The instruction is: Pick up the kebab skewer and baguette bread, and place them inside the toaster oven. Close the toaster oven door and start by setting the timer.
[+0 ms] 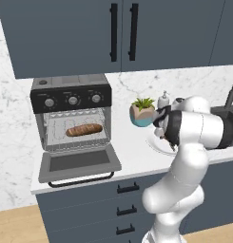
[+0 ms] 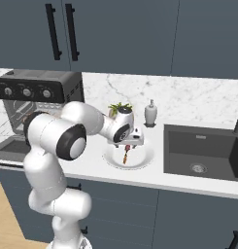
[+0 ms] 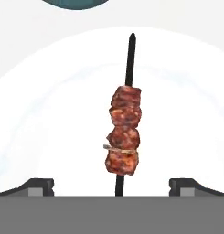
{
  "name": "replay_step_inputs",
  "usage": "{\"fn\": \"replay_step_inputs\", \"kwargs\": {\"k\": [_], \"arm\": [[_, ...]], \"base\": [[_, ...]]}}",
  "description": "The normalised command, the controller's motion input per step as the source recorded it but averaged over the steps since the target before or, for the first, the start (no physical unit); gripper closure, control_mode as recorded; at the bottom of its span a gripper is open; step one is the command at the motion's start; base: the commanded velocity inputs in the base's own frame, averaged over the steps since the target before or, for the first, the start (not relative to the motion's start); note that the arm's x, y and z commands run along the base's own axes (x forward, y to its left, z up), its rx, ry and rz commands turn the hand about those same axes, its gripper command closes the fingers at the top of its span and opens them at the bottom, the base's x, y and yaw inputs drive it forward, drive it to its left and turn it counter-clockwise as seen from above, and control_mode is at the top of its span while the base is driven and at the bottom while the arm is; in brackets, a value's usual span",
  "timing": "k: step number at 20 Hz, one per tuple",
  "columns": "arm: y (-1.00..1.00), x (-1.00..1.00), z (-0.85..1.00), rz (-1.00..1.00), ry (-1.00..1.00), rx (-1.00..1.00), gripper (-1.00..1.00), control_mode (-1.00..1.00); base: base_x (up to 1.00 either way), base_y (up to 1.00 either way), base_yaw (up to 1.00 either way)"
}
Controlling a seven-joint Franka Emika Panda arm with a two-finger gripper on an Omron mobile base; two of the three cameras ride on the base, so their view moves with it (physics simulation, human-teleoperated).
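The arm bends forward and down, with the end effector (image 2: 128, 145) released, fingers spread wide, directly above the kebab skewer (image 3: 124, 132) on the white plate (image 3: 49, 109).

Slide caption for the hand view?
Open jaws hover over the kebab skewer lying on a white plate.

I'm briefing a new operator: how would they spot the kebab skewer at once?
Start at the black sink in the marble counter; just left of it lies a white plate, in front of a potted plant. On it lies the kebab skewer, a thin dark stick threaded with reddish-brown meat chunks.
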Motion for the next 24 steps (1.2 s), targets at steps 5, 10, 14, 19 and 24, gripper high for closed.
{"fn": "replay_step_inputs", "kwargs": {"k": [5,10,14,19,24], "arm": [[-0.06,0.25,-0.33,0.01,0.0,0.01,-1.0,-1.0],[0.0,0.22,-0.31,0.0,0.0,0.0,-1.0,-1.0],[0.0,0.03,-0.3,0.0,0.0,0.0,-1.0,-1.0],[0.0,0.0,-0.14,0.0,0.01,0.0,1.0,-1.0],[0.0,0.0,-0.05,0.0,0.0,0.0,1.0,-1.0]], "base": [[0.0,0.0,0.0],[0.0,0.0,0.0],[0.0,0.0,0.0],[0.0,0.0,0.0],[0.0,0.0,0.0]]}}
